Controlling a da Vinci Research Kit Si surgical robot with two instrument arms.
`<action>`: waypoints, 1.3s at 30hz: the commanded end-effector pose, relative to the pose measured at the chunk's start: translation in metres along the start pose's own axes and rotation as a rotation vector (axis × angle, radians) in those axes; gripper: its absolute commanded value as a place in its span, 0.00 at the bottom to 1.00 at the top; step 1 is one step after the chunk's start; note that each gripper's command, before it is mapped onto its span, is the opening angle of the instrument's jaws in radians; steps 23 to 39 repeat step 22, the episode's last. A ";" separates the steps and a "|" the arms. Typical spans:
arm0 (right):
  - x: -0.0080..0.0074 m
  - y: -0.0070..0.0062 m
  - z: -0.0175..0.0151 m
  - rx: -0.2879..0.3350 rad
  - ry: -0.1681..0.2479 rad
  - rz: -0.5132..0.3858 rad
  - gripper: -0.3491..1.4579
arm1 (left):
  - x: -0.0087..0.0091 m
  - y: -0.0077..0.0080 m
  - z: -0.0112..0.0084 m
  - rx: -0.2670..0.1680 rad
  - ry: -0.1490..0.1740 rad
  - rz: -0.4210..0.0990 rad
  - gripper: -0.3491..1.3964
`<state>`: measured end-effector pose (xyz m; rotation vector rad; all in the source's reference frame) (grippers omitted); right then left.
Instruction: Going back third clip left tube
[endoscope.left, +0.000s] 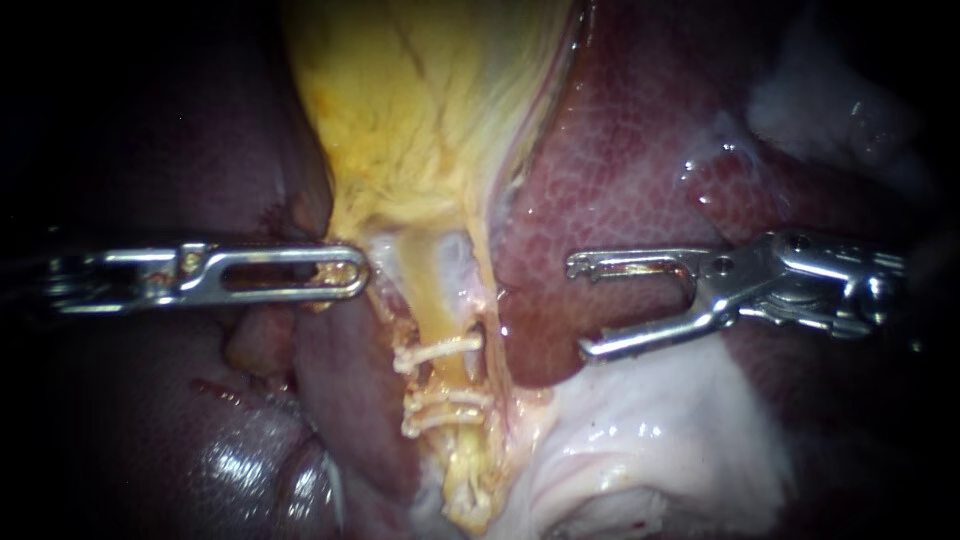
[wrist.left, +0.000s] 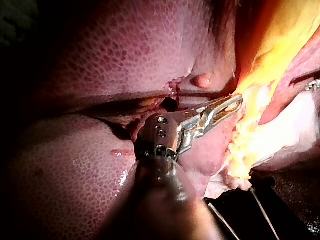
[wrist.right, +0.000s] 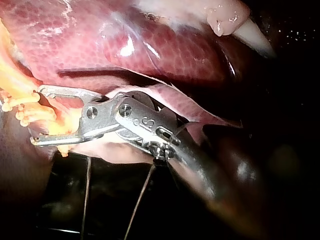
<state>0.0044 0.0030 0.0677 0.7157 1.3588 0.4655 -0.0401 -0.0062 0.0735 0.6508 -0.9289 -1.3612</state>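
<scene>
A pale yellow tube (endoscope.left: 437, 318) runs down from the yellow gallbladder (endoscope.left: 420, 110). It carries white clips: one (endoscope.left: 440, 350) higher up and a close pair (endoscope.left: 447, 408) just below. My right instrument (endoscope.left: 577, 307) stands to the right of the tube, apart from it, over the liver. Its curved jaws are open with nothing between them. In the right wrist view its jaws (wrist.right: 36, 116) gape beside the clips (wrist.right: 22, 114). My left instrument (endoscope.left: 358, 272) lies level, its slotted jaws shut on the gallbladder's edge above the clips; the left wrist view shows its tip (wrist.left: 236, 103) at the yellow tissue.
Dark red liver (endoscope.left: 630, 160) fills the right and upper right, with another lobe (endoscope.left: 250, 470) at lower left. Pale white tissue (endoscope.left: 660, 440) lies below my right instrument. Thin dark strands (wrist.right: 142, 197) hang under it in the right wrist view.
</scene>
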 end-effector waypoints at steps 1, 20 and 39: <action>0.0000 0.0000 0.0001 -0.001 0.003 0.001 0.52 | 0.0004 0.0001 0.0006 0.004 0.004 0.004 0.00; 0.0001 -0.0004 0.0003 0.000 0.009 0.001 0.52 | 0.0016 -0.0001 0.0036 0.024 0.014 0.013 0.00; 0.0002 -0.0004 0.0003 0.000 0.012 0.002 0.52 | 0.0015 -0.0001 0.0035 0.024 0.014 0.013 0.00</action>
